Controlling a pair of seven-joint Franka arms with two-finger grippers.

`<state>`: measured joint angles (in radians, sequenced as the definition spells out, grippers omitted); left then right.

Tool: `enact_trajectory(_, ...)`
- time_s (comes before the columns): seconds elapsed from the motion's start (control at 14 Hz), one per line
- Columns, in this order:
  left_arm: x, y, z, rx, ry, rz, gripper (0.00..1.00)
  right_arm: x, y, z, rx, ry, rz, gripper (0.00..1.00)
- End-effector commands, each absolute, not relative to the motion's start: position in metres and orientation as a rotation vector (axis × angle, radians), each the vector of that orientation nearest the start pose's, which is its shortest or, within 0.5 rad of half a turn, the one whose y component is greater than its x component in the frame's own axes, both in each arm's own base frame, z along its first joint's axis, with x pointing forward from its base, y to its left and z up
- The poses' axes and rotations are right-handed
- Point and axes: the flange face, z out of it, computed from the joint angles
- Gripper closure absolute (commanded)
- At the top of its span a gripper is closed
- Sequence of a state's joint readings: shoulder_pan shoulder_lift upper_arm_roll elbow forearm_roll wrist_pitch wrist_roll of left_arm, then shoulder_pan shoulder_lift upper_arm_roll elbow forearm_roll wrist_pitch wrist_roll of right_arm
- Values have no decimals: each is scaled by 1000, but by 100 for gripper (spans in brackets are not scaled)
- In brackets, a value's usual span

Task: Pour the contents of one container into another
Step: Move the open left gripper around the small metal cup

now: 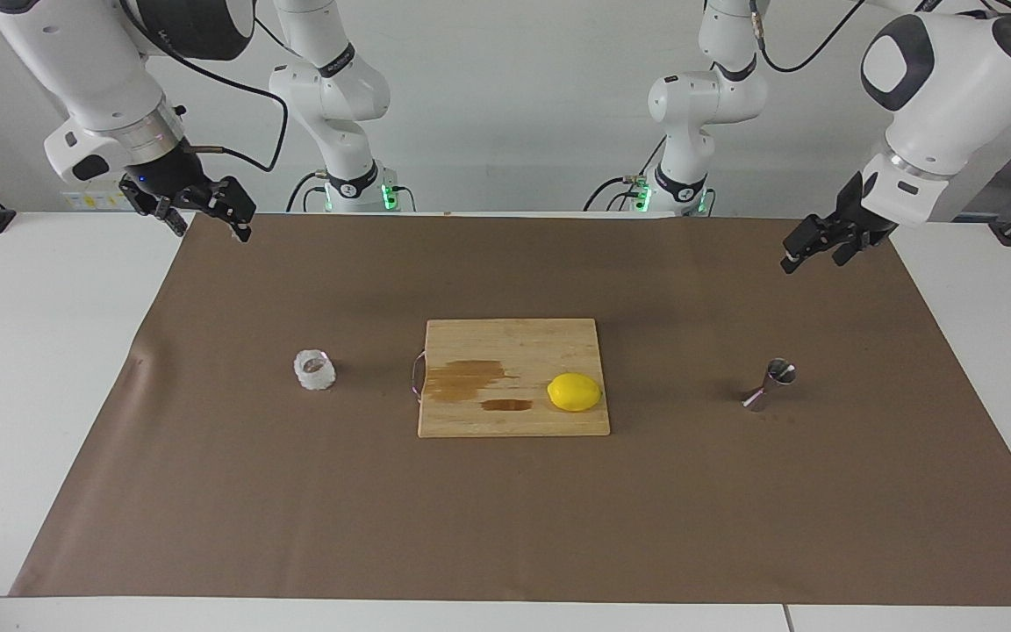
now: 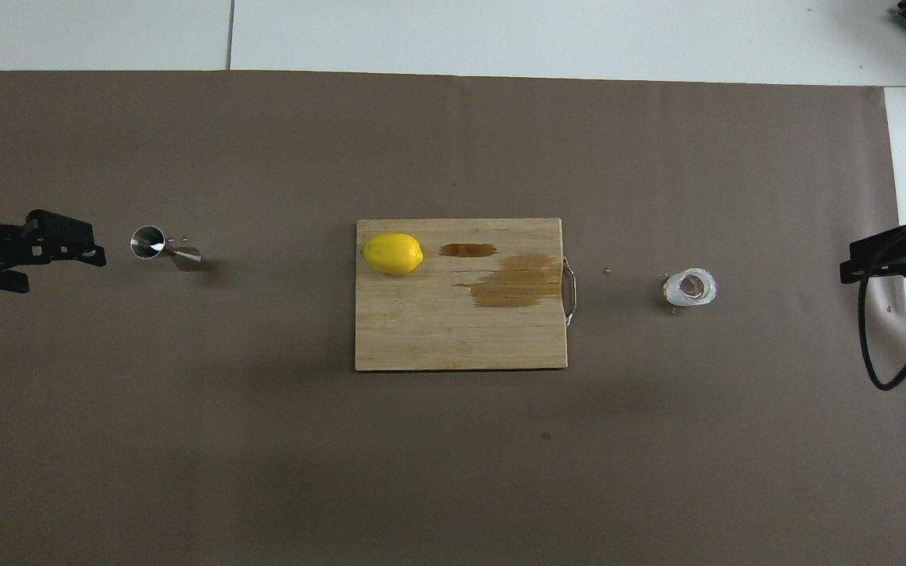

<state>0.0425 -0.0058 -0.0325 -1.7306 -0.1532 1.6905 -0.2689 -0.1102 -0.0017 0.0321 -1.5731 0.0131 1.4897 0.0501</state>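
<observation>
Left claw (image 1: 813, 253) hangs open and empty over the brown mat (image 1: 505, 527), up in the air above the steel jigger (image 1: 770, 384), which stands at the left arm's end of the counter (image 1: 40, 369). Glass cup (image 1: 314, 369) stands at the right arm's end. Between them lies a wooden board (image 1: 512, 341) with a lemon (image 1: 574, 391). Right claw (image 1: 198, 211) waits open and empty over the mat's edge.

A bright yellow lemon (image 1: 574, 391) lies on a pale wooden cutting board (image 1: 514, 338) marked with darker brown stains. The glass cup (image 1: 314, 369) is clear with bumpy facets, the jigger (image 1: 769, 384) shiny silver steel. A dull brown mat (image 1: 505, 527) covers the white desk (image 1: 32, 351).
</observation>
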Motion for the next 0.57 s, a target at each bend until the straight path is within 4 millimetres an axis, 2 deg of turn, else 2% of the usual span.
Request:
enact_trajectory(0.0, 579, -2, 548, -3238, -844, 96, 0, 541, -41, 621, -3101, 207, 140, 0)
enact_trajectory(0.21, 592, 13, 526, -3208, -1205, 190, 0, 541, -41, 622, -3102, 210, 135, 0)
enact_trajectory(0.36, 598, 31, 510, -3125, -1487, 247, 0, 541, -41, 621, -3101, 207, 138, 0)
enact_trajectory(0.5, 600, 33, 502, -3064, -1702, 297, 0, 541, -41, 621, -3101, 207, 140, 0)
